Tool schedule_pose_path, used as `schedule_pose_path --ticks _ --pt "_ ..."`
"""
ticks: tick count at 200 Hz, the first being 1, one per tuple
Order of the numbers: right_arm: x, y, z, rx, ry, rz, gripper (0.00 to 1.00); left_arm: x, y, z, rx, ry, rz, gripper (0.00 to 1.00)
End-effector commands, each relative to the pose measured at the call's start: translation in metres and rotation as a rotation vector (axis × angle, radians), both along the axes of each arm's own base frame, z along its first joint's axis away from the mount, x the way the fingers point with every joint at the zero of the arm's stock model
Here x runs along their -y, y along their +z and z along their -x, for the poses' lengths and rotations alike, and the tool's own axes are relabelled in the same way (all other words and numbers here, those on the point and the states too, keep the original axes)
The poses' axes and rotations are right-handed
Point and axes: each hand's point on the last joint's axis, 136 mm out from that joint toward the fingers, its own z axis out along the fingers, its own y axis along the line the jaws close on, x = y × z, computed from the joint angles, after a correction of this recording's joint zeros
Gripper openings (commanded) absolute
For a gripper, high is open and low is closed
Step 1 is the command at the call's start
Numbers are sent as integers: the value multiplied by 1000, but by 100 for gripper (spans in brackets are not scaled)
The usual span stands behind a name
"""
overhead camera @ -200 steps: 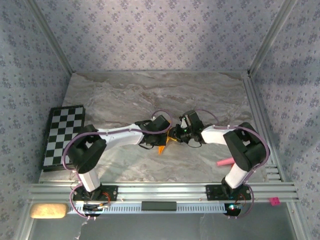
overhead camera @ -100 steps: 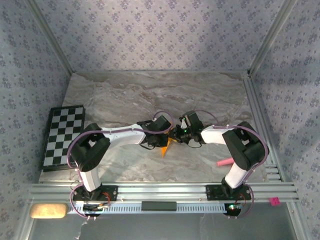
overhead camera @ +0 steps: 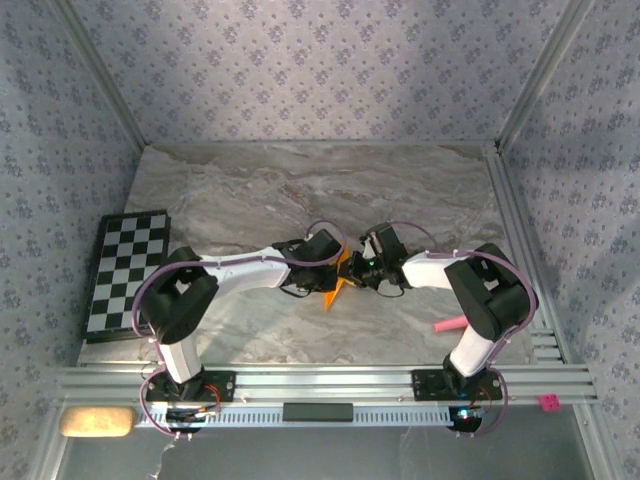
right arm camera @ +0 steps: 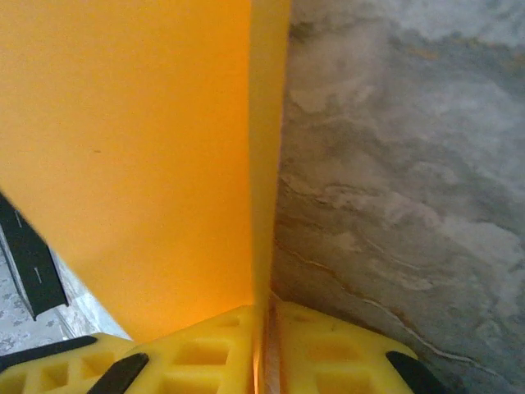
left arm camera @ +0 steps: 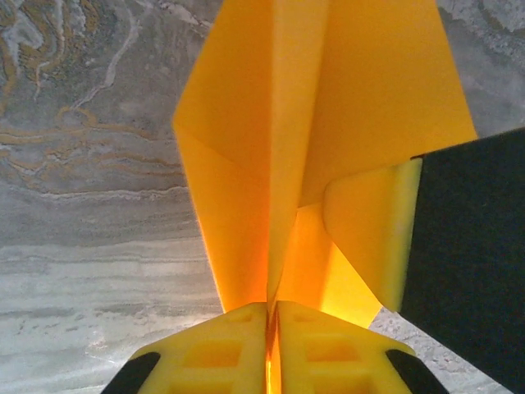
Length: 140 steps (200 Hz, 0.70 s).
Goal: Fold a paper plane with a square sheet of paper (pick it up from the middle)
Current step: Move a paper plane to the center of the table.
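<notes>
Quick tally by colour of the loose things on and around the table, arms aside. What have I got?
Orange-yellow: 1, the folded paper
Black-and-white: 1, the chequered board
Pink: 2, the stick and a small piece by the right end of the front rail
Tan: 1, the pad at the near left corner
Total: 5

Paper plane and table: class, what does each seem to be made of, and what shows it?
Paper plane: apparently thin matte orange-yellow paper; sharp creases, light glowing through the folds. Table: grey-brown marble or a marble-print surface, hard to tell which; swirling veins.
</notes>
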Motion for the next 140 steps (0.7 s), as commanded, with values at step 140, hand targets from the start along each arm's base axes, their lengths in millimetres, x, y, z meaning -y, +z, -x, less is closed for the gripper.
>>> schedule_pose_path --ticks 140 --pt "10 -4 2 -9 -22 8 14 12 -8 7 -61 -39 45 21"
